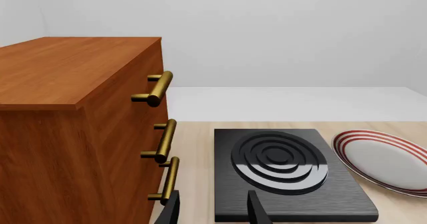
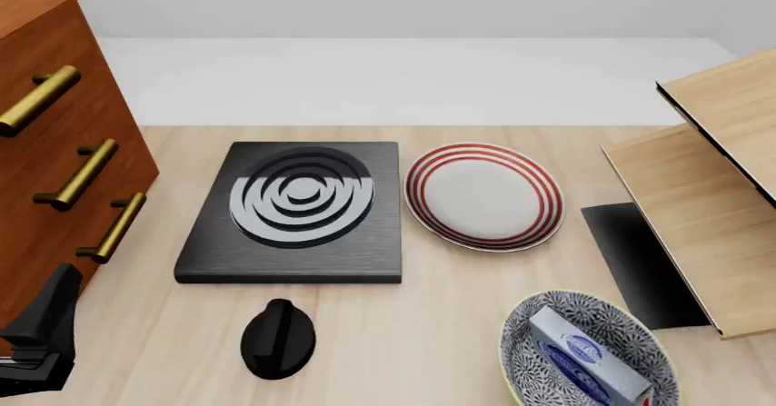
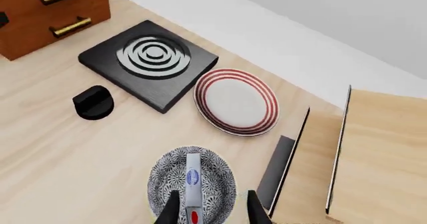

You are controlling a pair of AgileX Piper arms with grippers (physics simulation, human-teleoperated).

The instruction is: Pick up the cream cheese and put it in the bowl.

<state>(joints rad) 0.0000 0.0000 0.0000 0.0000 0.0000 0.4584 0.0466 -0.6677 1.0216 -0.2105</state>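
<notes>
The cream cheese [image 2: 586,359], a pale box with a blue oval logo, lies tilted inside the blue-grey floral bowl [image 2: 524,362] at the table's near right. In the right wrist view the cream cheese [image 3: 193,180] rests in the bowl [image 3: 219,176], and my right gripper [image 3: 212,212] hangs above it, open and apart from the box. My left gripper [image 1: 213,213] is open and empty, low at the near left beside the cabinet; its arm [image 2: 43,333] shows at the front view's left edge.
A wooden drawer cabinet [image 2: 49,143] with brass handles stands at the left. A black stove plate [image 2: 297,211], a white plate with red rings [image 2: 482,195] and a black knob [image 2: 279,337] lie mid-table. A wooden rack [image 2: 710,197] stands at the right.
</notes>
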